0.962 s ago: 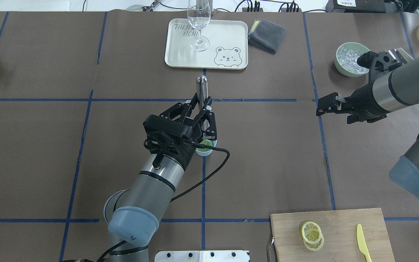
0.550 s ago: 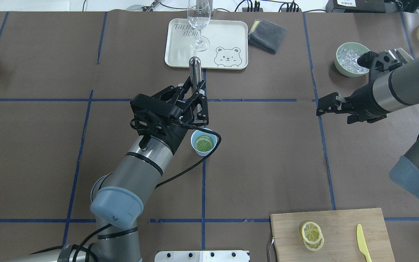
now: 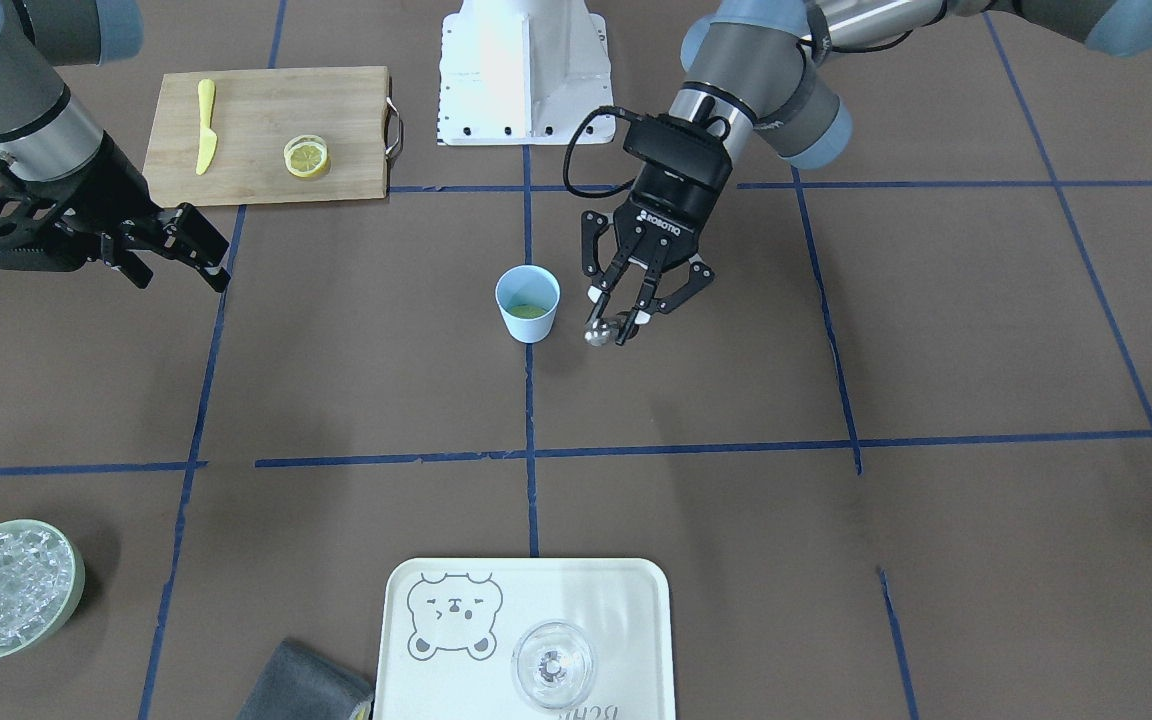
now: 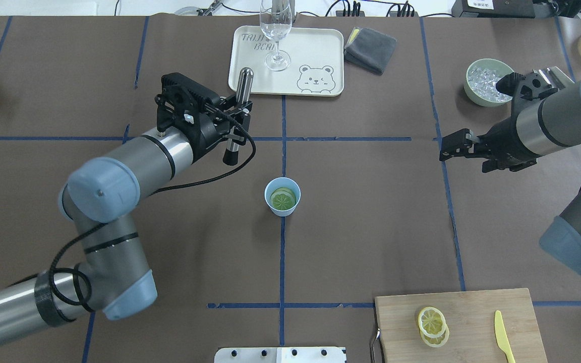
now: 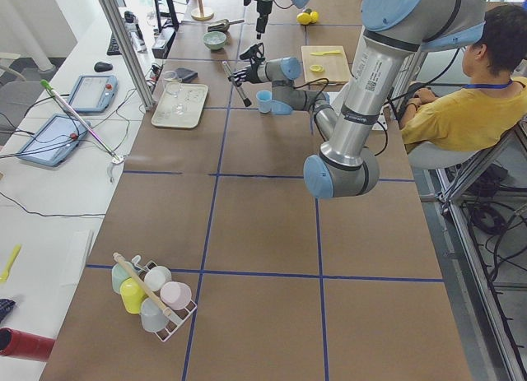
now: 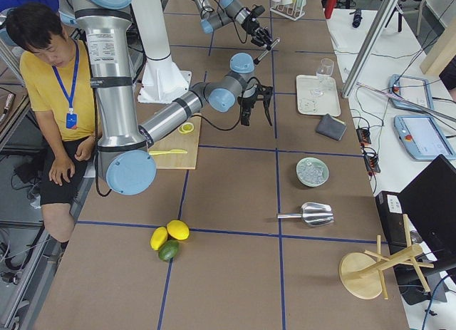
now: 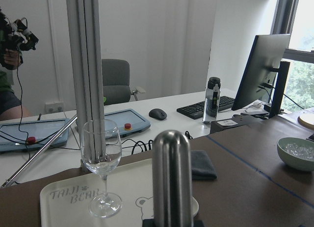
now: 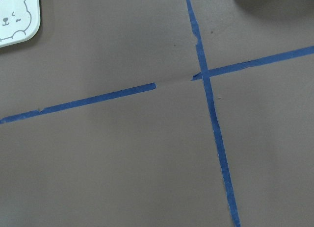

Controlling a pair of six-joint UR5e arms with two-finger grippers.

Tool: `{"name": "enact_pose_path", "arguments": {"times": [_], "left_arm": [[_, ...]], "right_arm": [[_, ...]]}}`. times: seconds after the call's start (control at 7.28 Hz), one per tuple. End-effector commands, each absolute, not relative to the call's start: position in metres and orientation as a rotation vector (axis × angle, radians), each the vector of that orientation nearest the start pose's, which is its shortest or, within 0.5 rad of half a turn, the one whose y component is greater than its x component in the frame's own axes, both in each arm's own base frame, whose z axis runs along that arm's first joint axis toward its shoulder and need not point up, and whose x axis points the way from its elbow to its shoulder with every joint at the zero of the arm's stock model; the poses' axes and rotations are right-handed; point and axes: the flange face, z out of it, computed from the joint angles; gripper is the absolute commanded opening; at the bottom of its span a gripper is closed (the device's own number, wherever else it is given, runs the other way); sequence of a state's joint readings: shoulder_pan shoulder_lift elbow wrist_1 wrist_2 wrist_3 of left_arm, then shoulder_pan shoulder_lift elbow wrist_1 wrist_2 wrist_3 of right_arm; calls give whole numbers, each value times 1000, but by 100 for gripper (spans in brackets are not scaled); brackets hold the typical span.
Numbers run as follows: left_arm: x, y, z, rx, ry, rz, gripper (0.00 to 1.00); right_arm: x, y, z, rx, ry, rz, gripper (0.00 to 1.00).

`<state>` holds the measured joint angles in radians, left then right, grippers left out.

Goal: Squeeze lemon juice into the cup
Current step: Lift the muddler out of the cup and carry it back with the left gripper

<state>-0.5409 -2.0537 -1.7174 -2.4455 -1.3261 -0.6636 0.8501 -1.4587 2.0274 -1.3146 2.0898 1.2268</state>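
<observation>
**Visitor:** Any writing you could read?

**Bystander:** "ROBOTIQ", in white, on the left claw (image 3: 624, 322). It was clamped on one steel muddler (image 4: 244, 83), held tilted above the tabletop (image 4: 371, 227) and clear of the cup (image 4: 283, 212). The tray (image 4: 321, 45) carried a bear drawing and two lines of lettering. The lower line read "BEAR"; the upper one I couldn't make out.

**Visitor:** And the count?

**Bystander:** One light blue cup stood on a blue tape line with the lemon (image 4: 283, 200) lying inside it. Two lemon slices (image 4: 432, 325) sat stacked on one cutting board (image 4: 472, 312), beside one yellow knife (image 4: 503, 335). There was one wine glass (image 4: 275, 25) on the tray, one bowl of ice (image 4: 467, 85) and one grey cloth (image 4: 371, 48).

**Visitor:** The other arm?

**Bystander:** The right claw (image 4: 463, 159) hung spread wide and empty, well apart from the cup.
</observation>
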Motion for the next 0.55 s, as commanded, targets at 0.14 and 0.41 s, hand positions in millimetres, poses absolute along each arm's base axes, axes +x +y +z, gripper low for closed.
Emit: {"name": "enact_pose_path", "arguments": {"times": [0.14,0.41], "left_arm": [[394,-493,317,795,870,141,0],[347,-512,330,597,955,82,0]], "right_arm": [[-274,-438,361,47,-938,255,100],[-274,-439,361,48,-938,257,100]]}}
